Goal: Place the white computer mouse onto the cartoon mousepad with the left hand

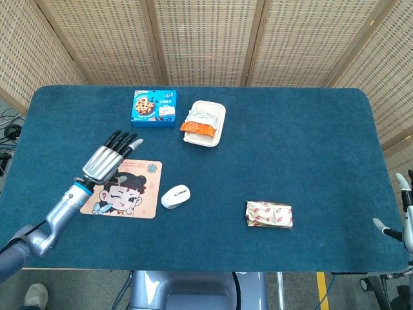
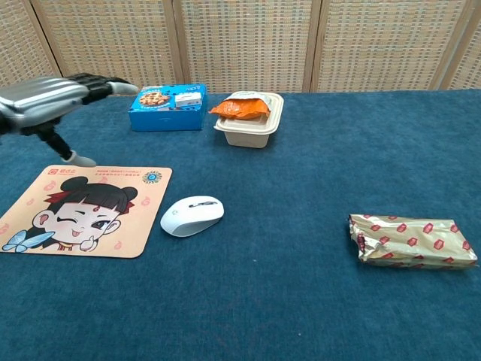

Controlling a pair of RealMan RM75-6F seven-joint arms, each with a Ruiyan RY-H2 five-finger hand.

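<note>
Where it lies beside cartoon mousepad (image 1: 122,188), white computer mouse (image 1: 175,196) (glossy, oval), untouched.

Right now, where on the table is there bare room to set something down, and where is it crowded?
Bare cloth spans the right half behind the foil packet, and the front edge before the mousepad. Crowded: back centre-left, where the blue box and food tray sit close together, and the left, where the left robot hand is above the mousepad beside the mouse.

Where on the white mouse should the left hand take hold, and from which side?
Probably from above, thumb and fingers across the narrow flanks of the white mouse: it lies flat, domed top up, beside the mousepad. The left hand hovers open.
</note>
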